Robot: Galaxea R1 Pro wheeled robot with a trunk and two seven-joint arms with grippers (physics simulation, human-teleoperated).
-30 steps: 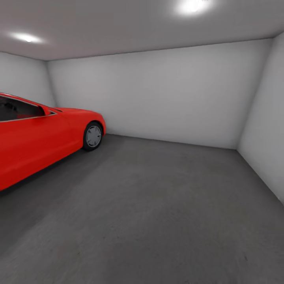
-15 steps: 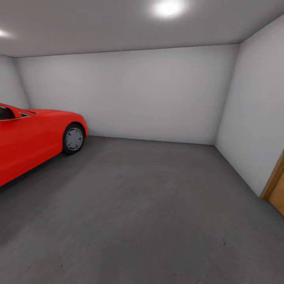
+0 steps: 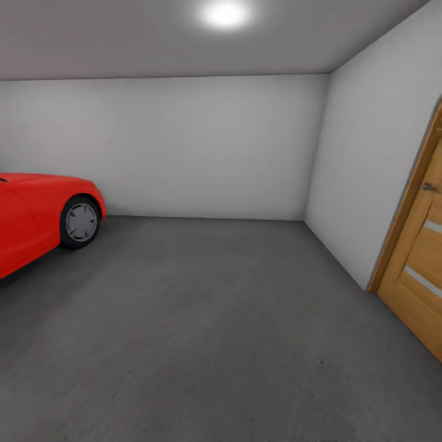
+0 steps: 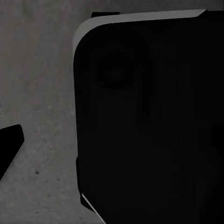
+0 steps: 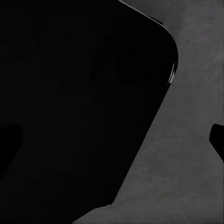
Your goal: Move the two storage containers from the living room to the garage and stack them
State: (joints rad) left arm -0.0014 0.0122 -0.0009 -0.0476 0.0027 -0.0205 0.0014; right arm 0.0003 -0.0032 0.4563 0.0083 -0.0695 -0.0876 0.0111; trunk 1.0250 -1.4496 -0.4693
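Observation:
I am in the garage, and the two storage containers are out of view. Its dark grey concrete floor (image 3: pixel 209 319) stretches ahead of me to the white back wall. In the left wrist view one black fingertip (image 4: pixel 10 149) of my left gripper (image 4: pixel 112 151) sits at the picture's edge over the floor (image 4: pixel 42 84), with nothing held. My right gripper (image 5: pixel 114 140) shows a fingertip (image 5: pixel 218 140) at the opposite edge, also holding nothing. Both grippers look open, spread wide in front of a black part of my own body.
The front of a red car (image 3: pixel 37 215) stands at the left, its wheel (image 3: pixel 81 222) on the concrete. A wooden door (image 3: pixel 420 264) is set in the right wall. Open floor lies between car and door, with a ceiling light (image 3: pixel 224 13) above.
My view has turned to the right: the car has slid toward the left edge and the wooden door has come partly into view. Nothing in the room itself has moved.

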